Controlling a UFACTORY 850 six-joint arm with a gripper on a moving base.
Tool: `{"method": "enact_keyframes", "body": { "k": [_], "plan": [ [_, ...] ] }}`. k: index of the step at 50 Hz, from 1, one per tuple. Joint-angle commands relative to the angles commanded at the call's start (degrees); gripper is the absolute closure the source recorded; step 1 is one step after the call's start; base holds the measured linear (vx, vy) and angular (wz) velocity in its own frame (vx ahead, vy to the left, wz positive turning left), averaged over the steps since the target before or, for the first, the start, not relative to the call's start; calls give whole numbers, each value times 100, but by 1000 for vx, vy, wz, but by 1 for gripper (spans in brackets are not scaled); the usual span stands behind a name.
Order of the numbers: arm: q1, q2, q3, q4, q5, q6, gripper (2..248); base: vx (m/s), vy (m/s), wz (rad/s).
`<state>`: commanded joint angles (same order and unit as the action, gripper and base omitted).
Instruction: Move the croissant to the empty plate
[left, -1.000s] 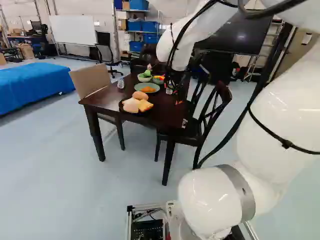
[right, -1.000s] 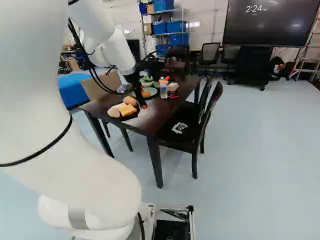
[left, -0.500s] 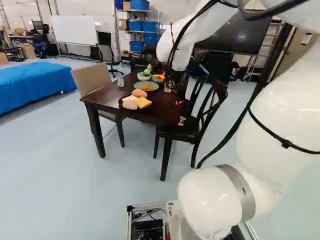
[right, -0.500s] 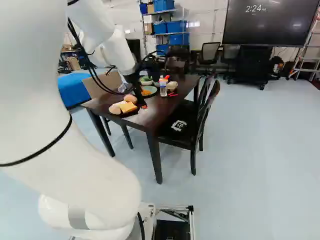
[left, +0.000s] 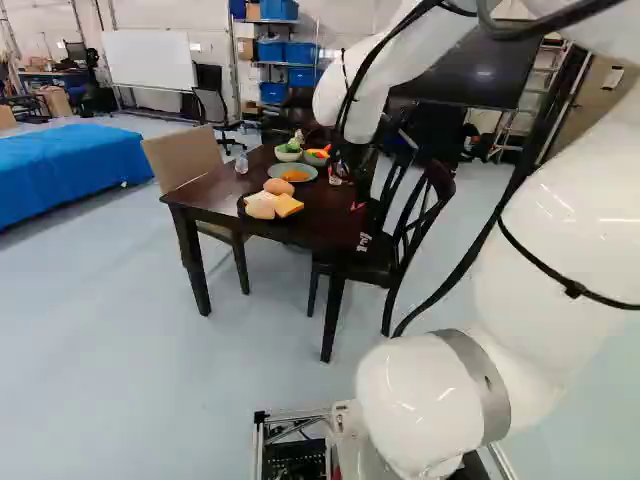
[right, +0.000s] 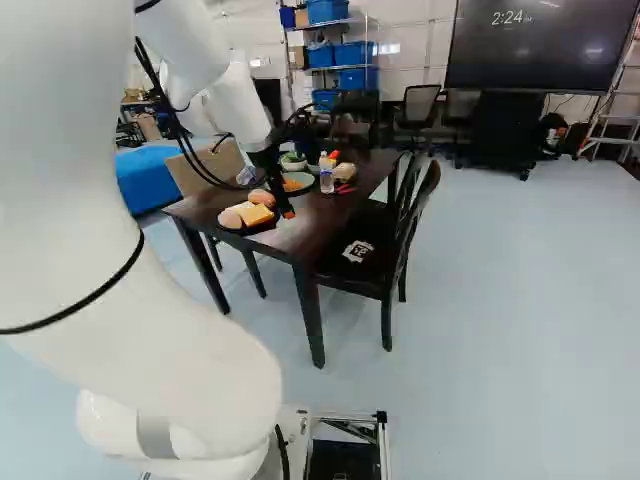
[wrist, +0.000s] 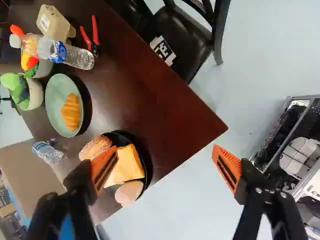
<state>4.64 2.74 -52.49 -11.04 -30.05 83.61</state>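
Note:
My gripper (left: 348, 192) hangs over the table's near right side. In the wrist view the gripper (wrist: 164, 152) is open, with nothing between its fingers. The golden croissant (wrist: 71, 111) lies on a green plate (wrist: 56, 89), well ahead of the fingers and off to one side. Nearer, a black plate (wrist: 147, 161) carries a brown roll (wrist: 95, 147), yellow bread (wrist: 126, 167) and a pale round piece (wrist: 129, 192); one finger partly covers this group from above. No plate without food shows in these views.
Beside the green plate stand two bowls (wrist: 35, 95), a water bottle (wrist: 75, 56), an egg carton (wrist: 54, 24) and red-handled pliers (wrist: 93, 37). Another bottle (wrist: 47, 151) is past the black plate. Black chairs (right: 375, 260) flank the table (right: 305, 238); a beige chair (left: 182, 160) stands opposite.
The base has moved slightly, shifting the table and chairs a little in both base views, mostly in the earlier half second. The arm keeps its pose against its lowest joint.

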Motion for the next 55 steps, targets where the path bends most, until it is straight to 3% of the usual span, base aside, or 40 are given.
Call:
{"method": "enact_keyframes", "body": {
  "k": [26, 55],
  "plan": [
    [-35, 99, 356, 83, 599, -626, 3, 0, 0, 0],
    [-104, 296, 1059, 246, 1786, -1865, 3, 0, 0, 0]
  ]
}}
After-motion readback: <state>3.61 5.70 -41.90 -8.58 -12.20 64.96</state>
